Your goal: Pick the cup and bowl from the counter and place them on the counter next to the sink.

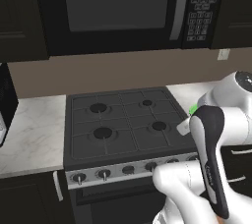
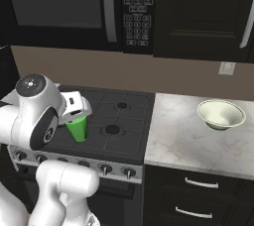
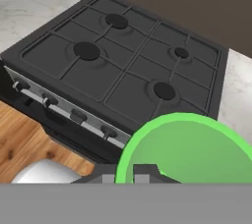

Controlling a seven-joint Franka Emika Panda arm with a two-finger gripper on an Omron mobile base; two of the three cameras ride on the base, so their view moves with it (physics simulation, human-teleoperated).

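Clamped on the cup (image 2: 78, 128), the hand (image 2: 75, 113) carries it upright in the air in front of the stove. Off to the right, the bowl (image 2: 221, 114) sits on the bench (image 2: 183, 141), waiting. To do this well, I'd say keep the cup level and clear of the burners while travelling.

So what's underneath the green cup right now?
The cup hangs from the shut jaws above the floor, in front of the stove. The spot straight below it is hidden by the cup itself.
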